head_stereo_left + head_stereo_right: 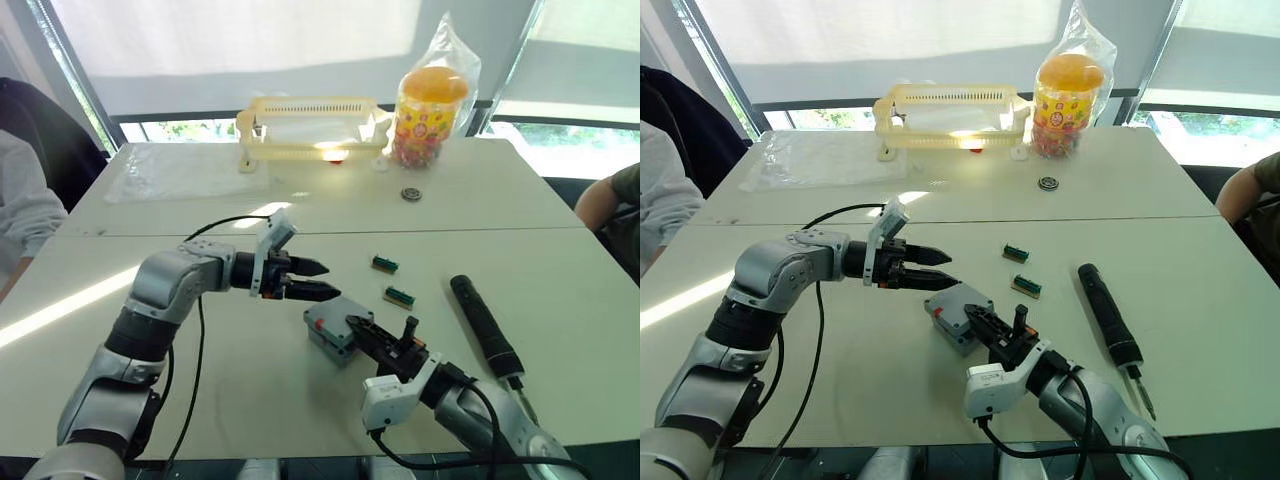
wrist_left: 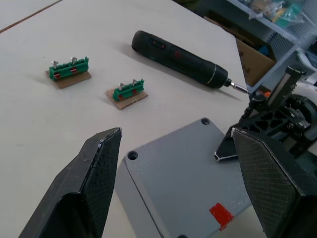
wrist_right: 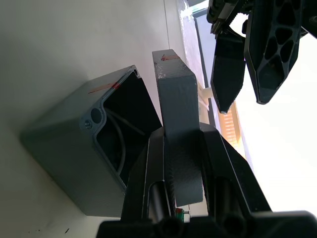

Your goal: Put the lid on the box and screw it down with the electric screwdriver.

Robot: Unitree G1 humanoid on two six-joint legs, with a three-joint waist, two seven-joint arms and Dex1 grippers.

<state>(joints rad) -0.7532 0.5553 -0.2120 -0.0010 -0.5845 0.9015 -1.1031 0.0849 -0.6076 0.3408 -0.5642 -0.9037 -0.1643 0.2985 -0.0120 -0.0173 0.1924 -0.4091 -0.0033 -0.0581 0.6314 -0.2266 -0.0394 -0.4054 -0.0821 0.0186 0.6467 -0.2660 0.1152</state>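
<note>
Setting: a robotics lab or test room set up as a small assembly bench. Two plain white tables [image 1: 150,215] are pushed together under large windows with roller blinds [image 1: 250,40], and people sit at both sides. On the tabletop are two green terminal blocks [image 2: 69,72], an electric screwdriver [image 1: 1107,312], a cream plastic rack [image 1: 310,125] and a snack jar [image 1: 430,115]; shelving with cardboard boxes [image 2: 255,57] stands beyond.

lid [image 2: 188,168]: matt grey plastic, smooth
electric screwdriver [image 2: 178,58]: black, satin sheen
my left tool's pads [image 2: 270,173]: cross-hatched black
</note>
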